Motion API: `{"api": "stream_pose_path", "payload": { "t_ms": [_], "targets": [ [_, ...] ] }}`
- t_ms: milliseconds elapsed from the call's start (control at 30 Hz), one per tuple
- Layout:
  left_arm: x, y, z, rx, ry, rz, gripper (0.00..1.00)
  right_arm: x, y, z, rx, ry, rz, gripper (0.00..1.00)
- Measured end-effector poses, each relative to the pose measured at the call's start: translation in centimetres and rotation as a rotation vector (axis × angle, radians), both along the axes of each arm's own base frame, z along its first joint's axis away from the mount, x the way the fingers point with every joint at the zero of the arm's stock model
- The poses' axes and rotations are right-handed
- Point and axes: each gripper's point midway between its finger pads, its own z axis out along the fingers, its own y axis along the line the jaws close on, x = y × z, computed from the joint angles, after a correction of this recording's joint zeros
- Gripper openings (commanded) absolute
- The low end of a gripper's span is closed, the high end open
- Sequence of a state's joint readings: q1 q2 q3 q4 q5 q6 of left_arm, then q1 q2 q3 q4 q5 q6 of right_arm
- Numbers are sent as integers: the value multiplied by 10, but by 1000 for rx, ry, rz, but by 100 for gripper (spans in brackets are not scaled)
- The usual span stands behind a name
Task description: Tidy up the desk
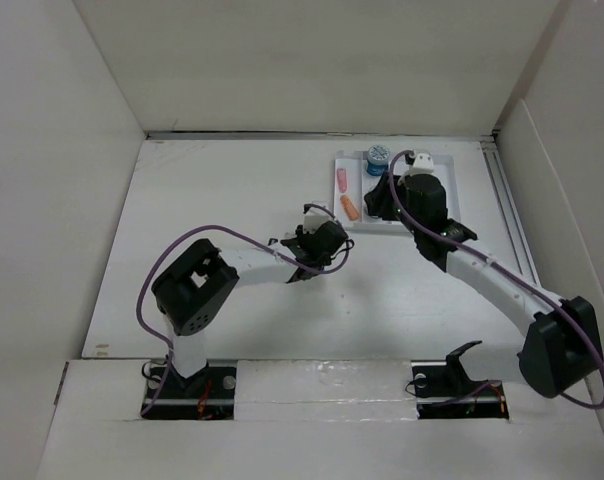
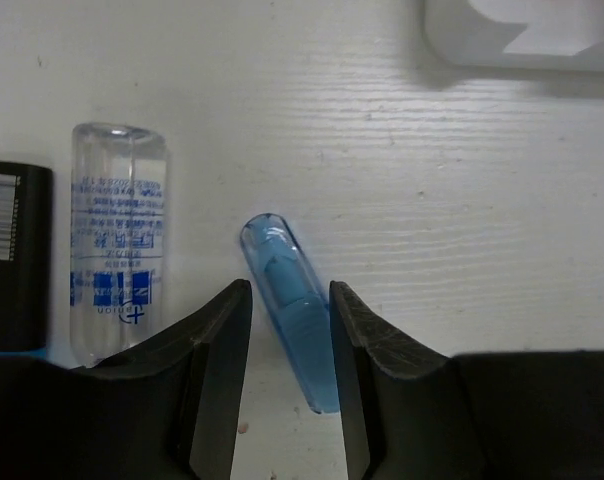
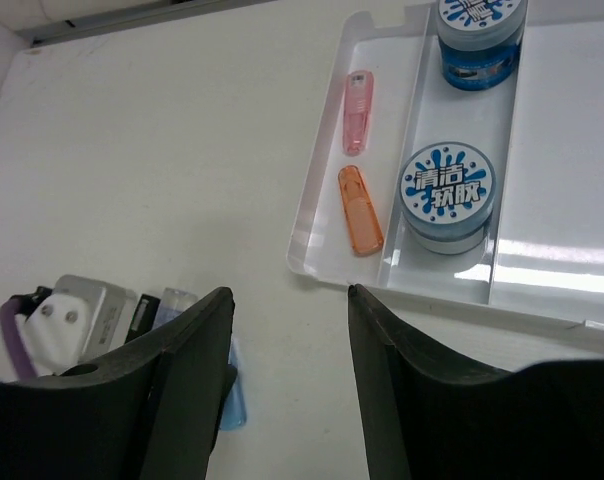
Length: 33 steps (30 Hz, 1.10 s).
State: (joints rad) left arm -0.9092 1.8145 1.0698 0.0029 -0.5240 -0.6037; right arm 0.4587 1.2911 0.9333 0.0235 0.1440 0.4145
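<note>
Tube (image 2: 287,320) of glossy blue plastic lies between narrowly parted left jaws on the matte white surface (image 2: 432,200), hidden from the top camera. Empty, the right jaws gape wide. Beyond, a compartmented tray (image 3: 572,150) holds a pink capsule (image 3: 357,110) and an orange capsule (image 3: 360,210).

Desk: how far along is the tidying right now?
Done: pink case, orange case and two tins lie in the tray. In hand: the left claw, open, straddles the blue case on the desk, not yet gripped. Left: that case, the clear tube and a black item beside it. Right claw is open, holding nothing.
</note>
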Motion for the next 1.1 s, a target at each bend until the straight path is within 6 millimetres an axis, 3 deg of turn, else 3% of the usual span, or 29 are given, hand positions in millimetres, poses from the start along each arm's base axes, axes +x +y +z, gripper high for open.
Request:
{"api": "stream_pose_path", "payload": {
  "t_ms": [200,433,467,600,800,933,1100],
  "targets": [
    [-10,17,-21,46,60,76,38,-18,-2,12,36,-38,40,57],
    [-5,8,-22,37,62,92,35,-24,6,7,61,-37,90,57],
    [-4,5,-21,37,58,91,34,-25,6,6,62,-35,94,57],
    [-3,-4,-21,38,43,82,8,-28,7,0,66,-26,103,57],
    [-7,-11,-19,29,41,60,0,-28,9,-1,73,-24,118,57],
    [-7,-16,-5,6,28,31,0,-27,5,-3,76,-21,105,57],
    [20,-36,49,-102,-76,10,1,-26,-15,-3,105,-36,48,57]
  ]
}}
